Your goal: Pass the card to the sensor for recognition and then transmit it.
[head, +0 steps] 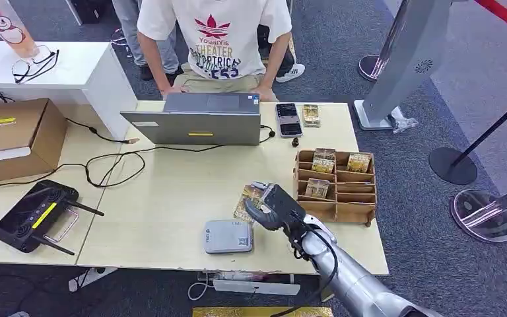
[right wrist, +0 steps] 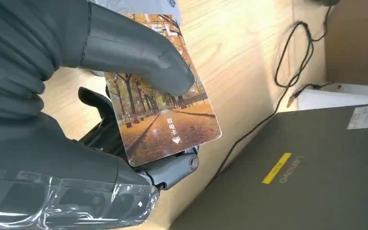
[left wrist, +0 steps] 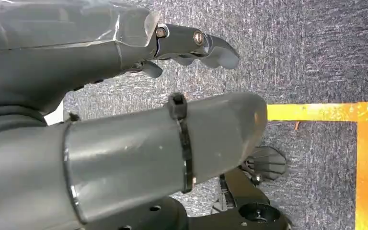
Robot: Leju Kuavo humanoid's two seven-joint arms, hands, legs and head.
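Broadly, a pale wooden tabletop [head: 171,198] is seen from the head view, with a person [head: 218,39] in a white printed shirt sitting at its far edge behind a grey laptop [head: 195,119]. A cardboard box [head: 13,139] is set at the left, and a black controller with antennas [head: 36,214] lies near the front left edge. A wooden compartment rack [head: 335,185] holding several cards is placed to the right. Just to the left of it the right hand [head: 270,206] is raised over the tabletop, and the card [right wrist: 165,112], printed with an autumn tree avenue, is pinched between its thumb and fingers, just beyond the grey sensor [head: 228,236]. The left hand [left wrist: 191,45] is hung over grey carpet, fingers loosely apart, nothing held.
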